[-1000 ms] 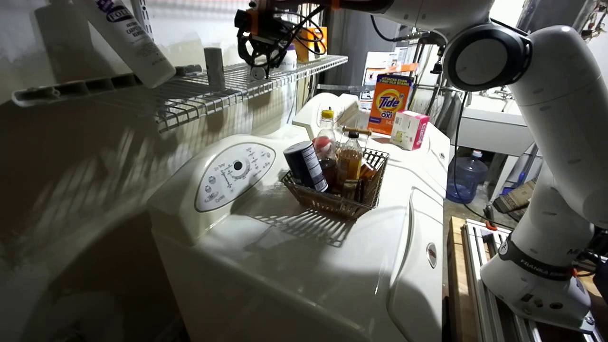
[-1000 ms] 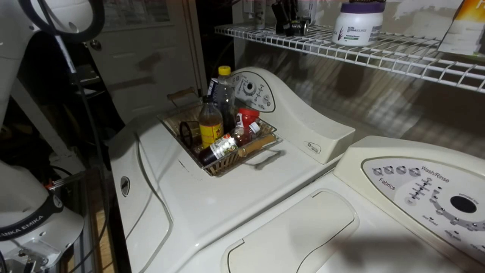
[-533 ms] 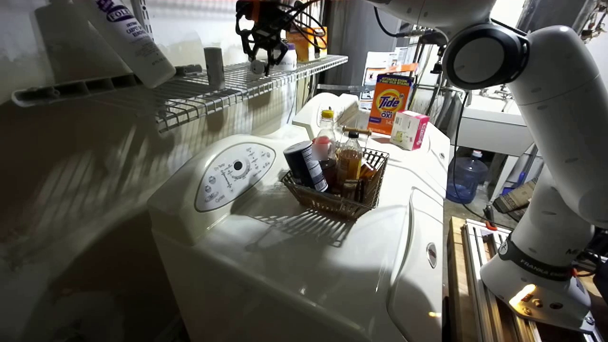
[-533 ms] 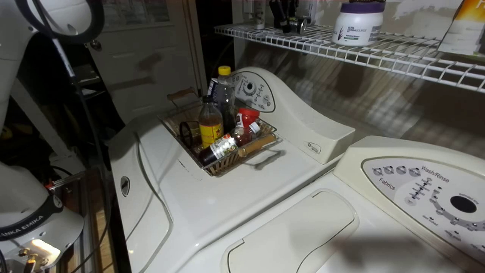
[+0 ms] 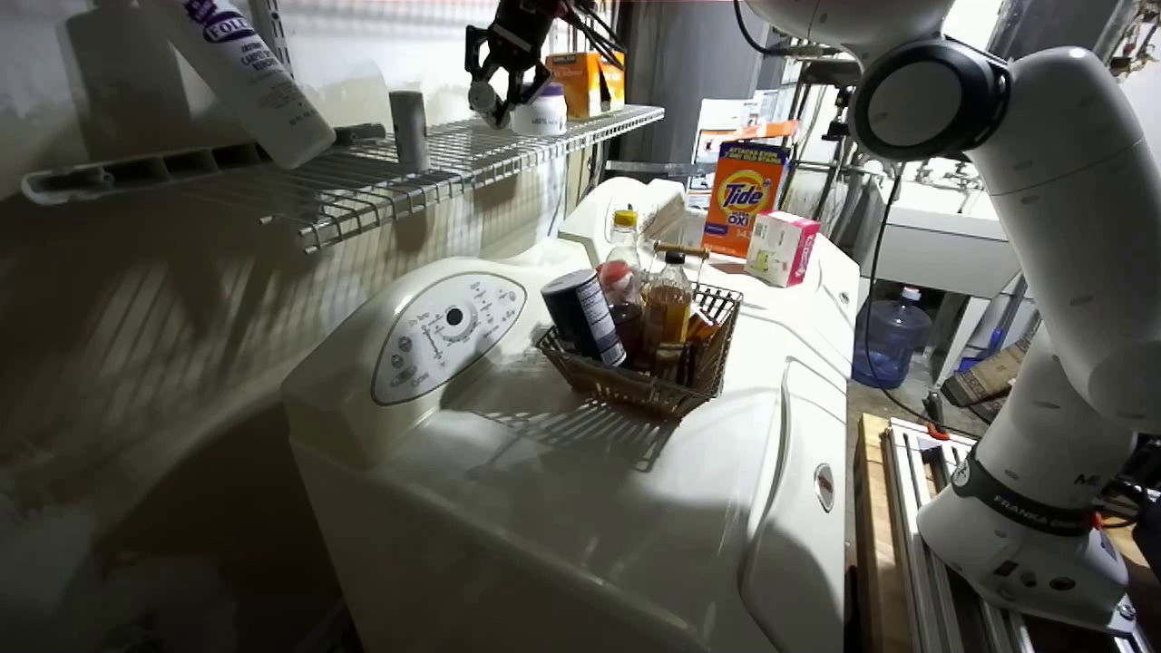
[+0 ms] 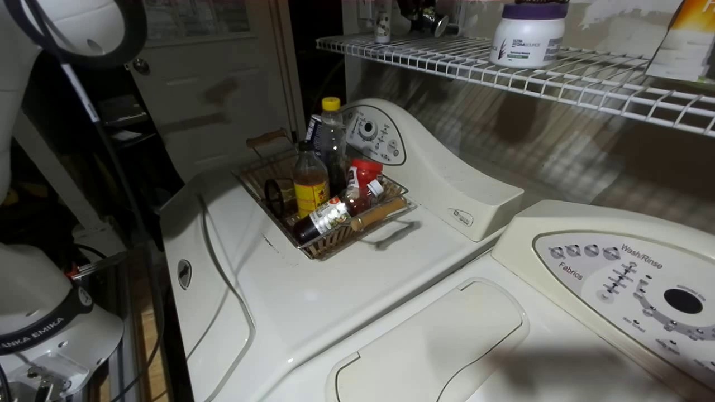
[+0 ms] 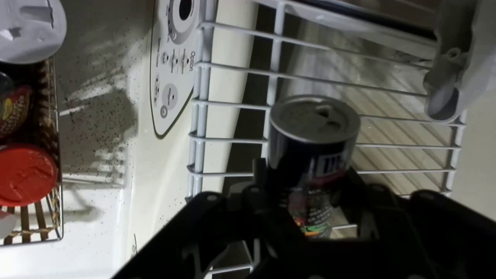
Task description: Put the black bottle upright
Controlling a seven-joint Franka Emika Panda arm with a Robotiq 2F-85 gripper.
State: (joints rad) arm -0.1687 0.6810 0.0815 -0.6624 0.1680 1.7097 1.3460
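Observation:
The black bottle shows in the wrist view (image 7: 310, 155) as a small dark cylinder with a silver end and a printed label. My gripper (image 7: 306, 174) is shut around its sides, one finger on each side. In an exterior view the bottle's pale round end (image 5: 482, 96) faces outward between the fingers of the gripper (image 5: 497, 91), and the bottle is tilted, near lying. In an exterior view its shiny end (image 6: 441, 25) also shows above the shelf, with the dark gripper partly cut off by the top edge. The fingers hide the bottle's middle.
The wire shelf (image 6: 469, 61) bears a greyer upright cylinder (image 5: 410, 131), a white jar with purple lid (image 6: 528, 39) and an orange box (image 5: 580, 82). A large white bottle (image 5: 249, 82) leans by the wall. Below, a basket (image 5: 635, 385) of bottles stands on the white machine.
My gripper has risen from close over the shelf, with the bottle still between its fingers. The gripper and bottle have also turned, and more of the orange box now shows behind.

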